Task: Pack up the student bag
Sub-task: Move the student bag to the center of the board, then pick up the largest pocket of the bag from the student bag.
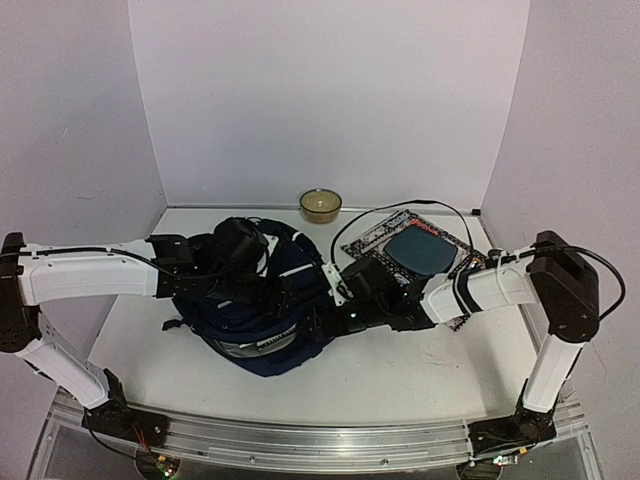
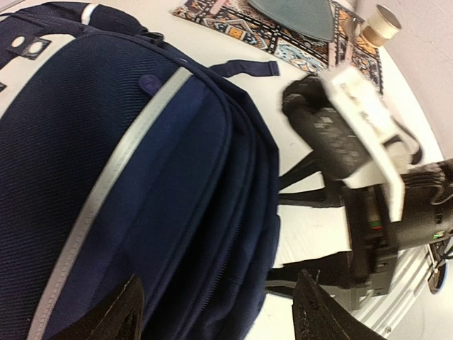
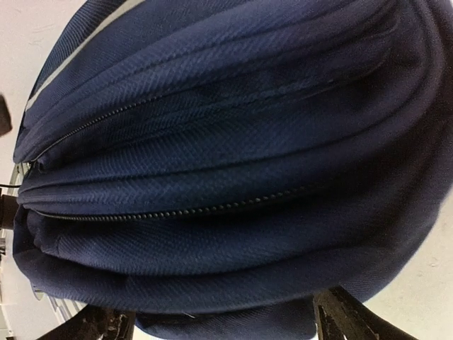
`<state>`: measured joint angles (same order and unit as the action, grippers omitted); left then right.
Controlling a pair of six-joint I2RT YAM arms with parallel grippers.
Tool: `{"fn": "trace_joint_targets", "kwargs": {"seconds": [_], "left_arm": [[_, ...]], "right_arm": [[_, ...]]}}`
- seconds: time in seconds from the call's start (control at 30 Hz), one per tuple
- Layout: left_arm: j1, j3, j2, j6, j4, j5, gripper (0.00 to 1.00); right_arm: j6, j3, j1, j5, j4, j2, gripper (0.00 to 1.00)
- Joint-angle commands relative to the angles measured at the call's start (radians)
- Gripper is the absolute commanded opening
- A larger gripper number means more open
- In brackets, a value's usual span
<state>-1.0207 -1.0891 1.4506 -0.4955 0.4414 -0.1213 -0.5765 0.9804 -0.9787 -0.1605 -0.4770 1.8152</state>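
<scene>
The student bag [image 1: 262, 318] is a navy backpack with a pale stripe, lying on the white table left of centre. My left gripper [image 1: 270, 282] is over the bag's top. In the left wrist view it [image 2: 219, 283] is open, its fingers [image 2: 117, 312] straddling the bag's [image 2: 127, 184] zippered side seams. My right gripper [image 1: 324, 302] is at the bag's right side. In the right wrist view it [image 3: 216, 312] is open, its fingertips [image 3: 343, 315] on either side of the bag's [image 3: 226, 142] rounded edge. The zippers in view look shut. Neither gripper holds anything.
A patterned flat book or mat [image 1: 400, 240] with a dark blue-grey disc [image 1: 418, 250] on it lies at the back right, under the right arm. A small tan round container [image 1: 321, 205] stands at the back wall. The black loop by the right arm is the arm's own cable.
</scene>
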Motion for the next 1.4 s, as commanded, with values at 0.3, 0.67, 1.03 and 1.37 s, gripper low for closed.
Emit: {"fn": "trace_joint_targets", "kwargs": {"seconds": [0.3,0.67,1.03,1.37], "left_arm": [[0.046,-0.181,0.071,0.107,0.058,-0.059,0.72],[0.096,-0.192,0.179,0.133,0.09,-0.021,0.74],[0.123,-0.118,0.188,0.146,0.103,0.004,0.72],[0.126,-0.097,0.183,0.182,0.102,0.055,0.69]], "right_arm": [[0.389,-0.132,0.197,-0.028,0.095,-0.339,0.98],[0.873,0.015,0.355,-0.381,0.169,-0.171,0.94],[1.116,0.272,0.365,-0.481,0.336,0.142,0.8],[1.235,0.432,0.382,-0.502,0.487,0.287,0.59]]}}
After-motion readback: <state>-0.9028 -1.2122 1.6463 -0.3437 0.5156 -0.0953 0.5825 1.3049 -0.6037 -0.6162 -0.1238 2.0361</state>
